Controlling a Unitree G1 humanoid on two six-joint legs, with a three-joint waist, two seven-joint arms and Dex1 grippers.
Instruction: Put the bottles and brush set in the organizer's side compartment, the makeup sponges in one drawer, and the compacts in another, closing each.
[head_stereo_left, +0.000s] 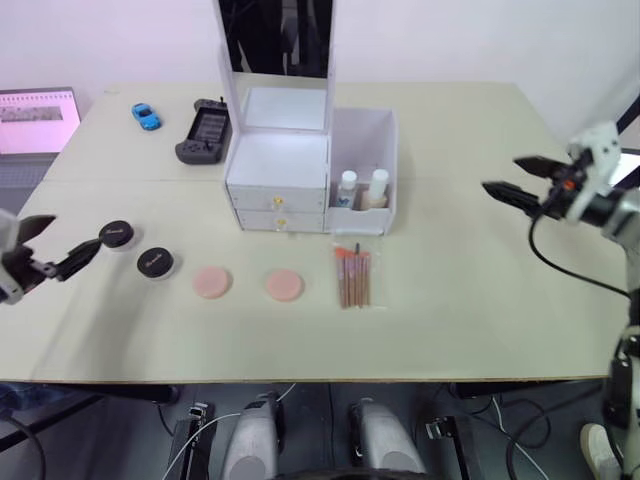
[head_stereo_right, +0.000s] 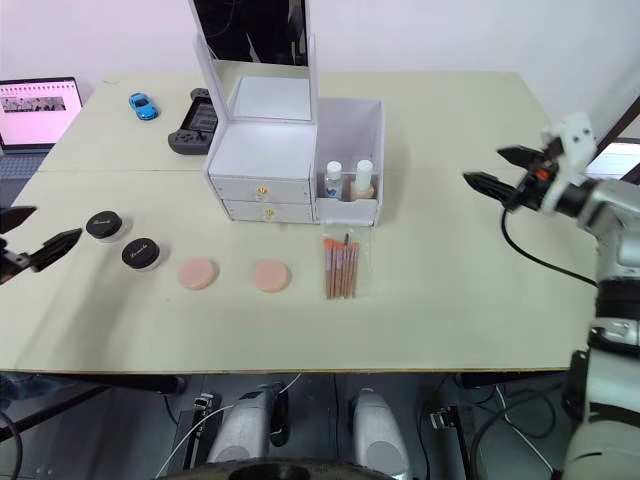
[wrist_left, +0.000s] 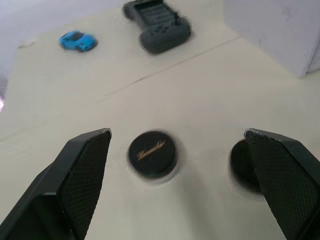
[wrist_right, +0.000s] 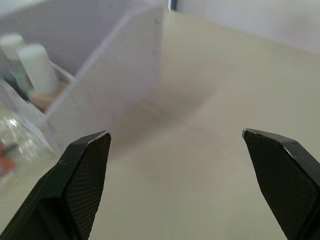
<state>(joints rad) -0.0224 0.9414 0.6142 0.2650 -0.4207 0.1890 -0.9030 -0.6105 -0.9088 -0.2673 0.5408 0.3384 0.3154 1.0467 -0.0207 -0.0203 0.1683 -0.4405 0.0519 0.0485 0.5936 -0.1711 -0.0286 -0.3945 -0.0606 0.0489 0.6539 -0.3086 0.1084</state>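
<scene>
Nearest me, in front of the organizer (head_stereo_left: 277, 180), lie the brush set (head_stereo_left: 352, 279), two makeup sponges (head_stereo_left: 212, 282), then two compacts (head_stereo_left: 157, 264) off toward its left. My left hand (head_stereo_left: 48, 247) hangs spread and empty beside the compacts, lined up, I judge, to take one. My right hand (head_stereo_left: 520, 178) waits released, well right of the organizer. The bottles (head_stereo_left: 361, 188) already stand in its side compartment (head_stereo_left: 363, 172) (both drawers look shut).
</scene>
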